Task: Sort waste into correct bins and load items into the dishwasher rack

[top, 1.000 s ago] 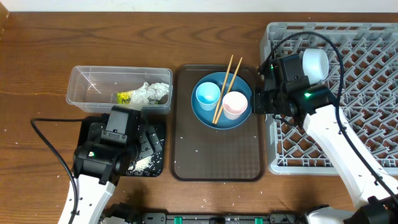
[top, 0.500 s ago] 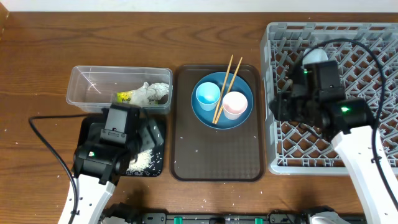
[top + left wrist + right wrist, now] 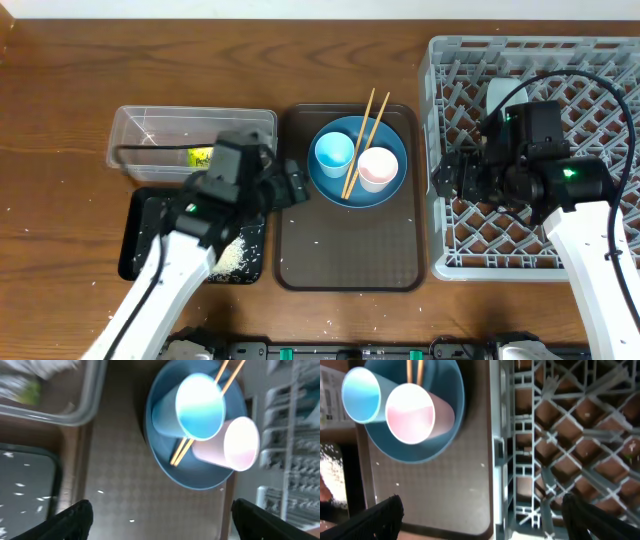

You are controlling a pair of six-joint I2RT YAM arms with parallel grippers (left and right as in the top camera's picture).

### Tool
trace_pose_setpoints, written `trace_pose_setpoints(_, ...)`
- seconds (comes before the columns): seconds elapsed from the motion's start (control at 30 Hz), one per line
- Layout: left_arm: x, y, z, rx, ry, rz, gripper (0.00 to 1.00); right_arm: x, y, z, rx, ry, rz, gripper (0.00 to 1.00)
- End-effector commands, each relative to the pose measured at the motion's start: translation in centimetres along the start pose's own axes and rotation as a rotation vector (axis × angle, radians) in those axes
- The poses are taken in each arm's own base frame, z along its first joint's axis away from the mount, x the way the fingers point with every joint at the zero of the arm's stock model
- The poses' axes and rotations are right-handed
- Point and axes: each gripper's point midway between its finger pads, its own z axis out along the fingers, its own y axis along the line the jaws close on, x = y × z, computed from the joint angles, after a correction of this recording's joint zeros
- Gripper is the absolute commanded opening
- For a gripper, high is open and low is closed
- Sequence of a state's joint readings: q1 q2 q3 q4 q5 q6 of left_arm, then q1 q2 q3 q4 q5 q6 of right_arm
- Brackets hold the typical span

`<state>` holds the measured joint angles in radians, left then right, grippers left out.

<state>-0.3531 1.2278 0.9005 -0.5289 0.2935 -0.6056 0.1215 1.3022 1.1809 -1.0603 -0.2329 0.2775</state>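
- Left jaws spread wide and empty, hovering above the brown serving tray [image 3: 350, 250] beside the dark blue round plate [image 3: 322, 185]. I'd judge they're lined up for the light blue cup [image 3: 334, 154].
- Right jaws spread and empty over the grey lattice dishwasher rack [image 3: 600, 70] at its edge; the white bowl [image 3: 503, 92] sits inside.
- Pale pink cup [image 3: 377, 168] and two wooden chopsticks [image 3: 365, 135] are on the plate.

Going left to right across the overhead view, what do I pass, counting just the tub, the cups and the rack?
tub → blue cup → pink cup → rack
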Motion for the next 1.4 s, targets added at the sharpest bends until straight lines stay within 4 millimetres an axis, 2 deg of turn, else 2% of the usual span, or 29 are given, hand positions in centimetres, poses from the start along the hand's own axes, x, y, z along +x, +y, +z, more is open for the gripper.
trace_pose_setpoints(0.0, -0.5, -1.7, 1.3, 0.029, 0.038, 0.017, 0.9, 0.3, 0.0, -0.2, -0.001, 0.007, 0.002, 0.99)
trace_pose_setpoints(0.13, -1.4, -2.3, 3.6, 0.035, 0.042, 0.027, 0.85, 0.7, -0.2, -0.2, 0.005, 0.024, 0.006, 0.99)
trace_pose_setpoints(0.2, -1.9, -2.6, 4.4, 0.047, 0.03, 0.033, 0.78, 0.8, -0.2, -0.2, 0.006, 0.028, 0.007, 0.99)
trace_pose_setpoints(0.4, -3.2, -4.5, 6.3, 0.109, -0.024, 0.074, 0.78, 0.8, -0.2, -0.2, 0.006, 0.029, 0.007, 0.99)
trace_pose_setpoints(0.47, -3.7, -4.9, 6.7, 0.11, -0.054, 0.088, 0.74, 0.9, -0.2, -0.2, 0.007, 0.032, 0.008, 0.99)
trace_pose_setpoints(0.67, -4.9, -4.0, 7.5, 0.014, -0.147, 0.104, 0.66, 1.2, -0.4, 0.0, 0.01, 0.043, -0.004, 0.99)
trace_pose_setpoints(1.07, -5.0, -3.3, 10.1, -0.007, -0.146, 0.105, 0.62, 1.3, -0.4, 0.1, 0.011, 0.049, -0.011, 0.99)
trace_pose_setpoints(1.13, -4.9, -2.8, 10.6, -0.027, -0.145, 0.102, 0.56, 1.4, -0.4, 0.1, 0.011, 0.049, -0.011, 0.99)
trace_pose_setpoints(1.3, -4.4, -2.1, 11.5, -0.047, -0.122, 0.099, 0.55, 1.4, -0.4, 0.1, 0.011, 0.049, -0.018, 0.99)
trace_pose_setpoints(1.37, -4.4, -2.0, 11.6, -0.05, -0.119, 0.098, 0.49, 1.4, -0.4, 0.1, 0.011, 0.049, -0.018, 0.99)
